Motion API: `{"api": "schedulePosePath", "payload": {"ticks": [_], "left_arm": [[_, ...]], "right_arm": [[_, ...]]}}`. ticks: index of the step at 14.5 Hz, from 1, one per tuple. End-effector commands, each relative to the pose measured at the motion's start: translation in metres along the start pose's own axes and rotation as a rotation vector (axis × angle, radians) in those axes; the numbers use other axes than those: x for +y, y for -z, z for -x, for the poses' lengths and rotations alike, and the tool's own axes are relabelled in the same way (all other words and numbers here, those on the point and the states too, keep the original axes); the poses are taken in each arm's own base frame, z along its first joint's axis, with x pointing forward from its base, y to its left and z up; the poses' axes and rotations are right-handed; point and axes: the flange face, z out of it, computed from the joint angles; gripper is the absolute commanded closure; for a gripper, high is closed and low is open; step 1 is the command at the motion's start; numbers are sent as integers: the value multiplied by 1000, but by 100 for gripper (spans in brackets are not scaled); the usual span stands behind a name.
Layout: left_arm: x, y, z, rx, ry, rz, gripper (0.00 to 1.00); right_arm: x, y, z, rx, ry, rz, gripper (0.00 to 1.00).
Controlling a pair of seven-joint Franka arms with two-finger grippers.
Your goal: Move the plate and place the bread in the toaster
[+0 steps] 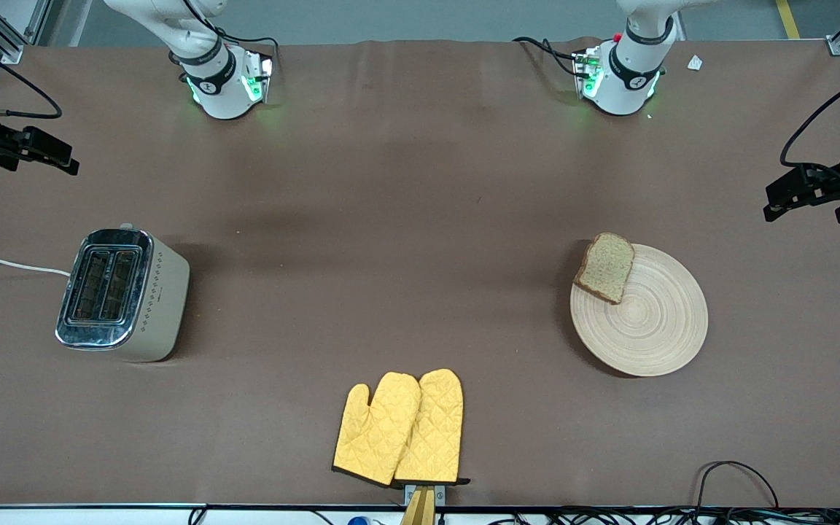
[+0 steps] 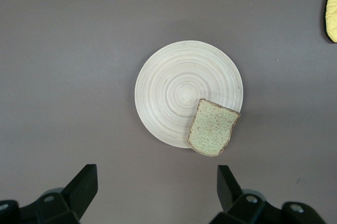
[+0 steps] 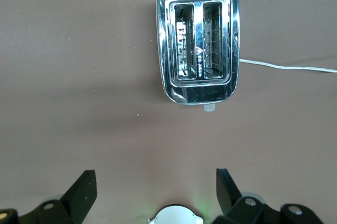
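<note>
The light-wood plate (image 1: 646, 321) lies toward the left arm's end of the table. The slice of brown bread (image 1: 606, 267) lies flat on the plate's rim and overhangs the edge that is farther from the front camera. The cream toaster (image 1: 125, 295) with its chrome top stands toward the right arm's end, both slots empty. My left gripper (image 2: 156, 174) is open and empty, high over the table by the plate (image 2: 179, 84) and bread (image 2: 211, 128). My right gripper (image 3: 156, 176) is open and empty, high over the table by the toaster (image 3: 198, 40).
Two yellow quilted oven mitts (image 1: 399, 428) lie side by side near the table edge closest to the front camera. The toaster's white cord (image 1: 4, 265) runs off the right arm's end of the table. Black cables (image 1: 733, 474) lie at the near edge.
</note>
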Motion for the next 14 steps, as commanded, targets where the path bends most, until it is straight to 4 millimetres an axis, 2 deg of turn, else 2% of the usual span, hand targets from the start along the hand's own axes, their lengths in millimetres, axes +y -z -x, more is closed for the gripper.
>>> {"api": "schedulePosePath", "payload": {"ticks": [1,4,5,7,9,11,12,14], "left_arm": [[-3,4,0,-3,10,-19,0],[-6,5,0,-1,16,-16,0],[-15,-1,-3,-9,29,-1,0],[-57,-29,-10,-51,14,64,0],[-124,-79,-14,-96,35,233,0],[-187,-157,-18,-148,99,437,0],[-207,-201,-19,-164,71,533,0],[-217,-276,-23,-211,42,651,0]], "right_arm": [[-1,3,6,4,-15,-2,0],[-1,2,6,0,-15,-2,0],[-1,2,7,-2,-15,-4,0],[-2,1,7,-5,-15,-3,0],[-3,1,7,-5,-12,-3,0],[-7,2,7,-2,-6,-2,0],[-8,1,7,-5,-3,-2,0],[-7,1,7,-5,-4,-2,0]]}}
